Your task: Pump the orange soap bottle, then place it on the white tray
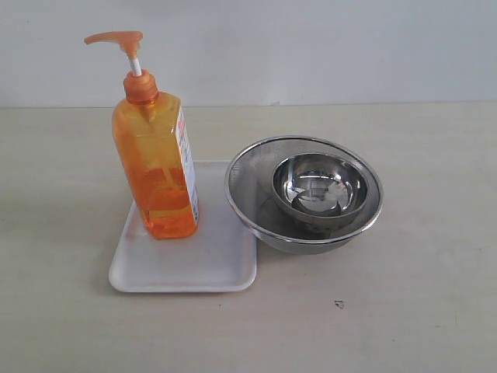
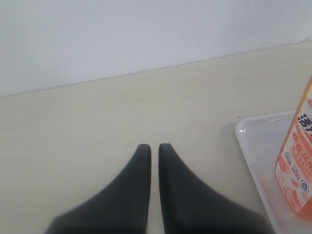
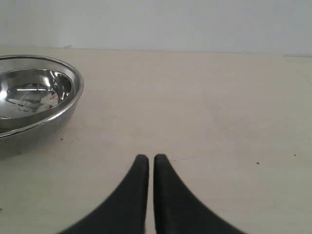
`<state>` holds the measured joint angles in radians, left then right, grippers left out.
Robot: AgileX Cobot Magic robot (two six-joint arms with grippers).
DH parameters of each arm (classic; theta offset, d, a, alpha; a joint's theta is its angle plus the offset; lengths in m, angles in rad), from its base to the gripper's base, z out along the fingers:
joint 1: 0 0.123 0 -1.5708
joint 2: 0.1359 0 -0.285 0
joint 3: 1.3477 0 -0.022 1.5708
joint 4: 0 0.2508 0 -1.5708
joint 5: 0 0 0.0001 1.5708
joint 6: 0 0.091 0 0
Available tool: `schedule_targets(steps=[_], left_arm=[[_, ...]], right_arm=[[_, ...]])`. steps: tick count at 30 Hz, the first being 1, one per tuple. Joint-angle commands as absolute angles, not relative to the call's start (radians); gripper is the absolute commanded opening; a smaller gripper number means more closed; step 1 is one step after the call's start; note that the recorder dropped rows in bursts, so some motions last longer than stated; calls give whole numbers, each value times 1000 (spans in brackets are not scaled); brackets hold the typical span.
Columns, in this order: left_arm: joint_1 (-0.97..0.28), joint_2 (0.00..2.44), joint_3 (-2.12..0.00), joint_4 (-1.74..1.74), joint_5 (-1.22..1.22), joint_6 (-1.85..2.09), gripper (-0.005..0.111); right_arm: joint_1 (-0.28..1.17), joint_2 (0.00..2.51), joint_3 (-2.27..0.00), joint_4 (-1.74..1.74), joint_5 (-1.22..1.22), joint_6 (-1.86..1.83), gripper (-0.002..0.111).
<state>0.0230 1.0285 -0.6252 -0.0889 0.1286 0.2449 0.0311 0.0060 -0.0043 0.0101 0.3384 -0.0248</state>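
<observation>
Orange soap bottle (image 1: 155, 167) is standing upright on the white tray (image 1: 203, 268), toward its far left part, just beside the nested steel bowls (image 1: 304, 194); I am holding my left gripper (image 2: 154, 148) pinched together and empty over the table (image 2: 97, 112) near the tray's edge; my right gripper (image 3: 147, 158) is sitting closed and empty near the bowls; the danger, I am judging, is any sweep past; the bottle is tall and narrow, so a knock high up could be tipping it off the tray.
</observation>
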Motion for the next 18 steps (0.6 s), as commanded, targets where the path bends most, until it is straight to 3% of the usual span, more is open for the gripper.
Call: schedule_targets(steps=[1,10,18], left_arm=[[26,1022,-620,-89,120,233,5],[26,987,-620,-89,140,233,5],[26,717,-550,-89,199,233,5]], right_arm=[[29,0,0,14,336,-35,1],[29,0,0,14,336,-35,1],[29,0,0,14,336,-35,1]])
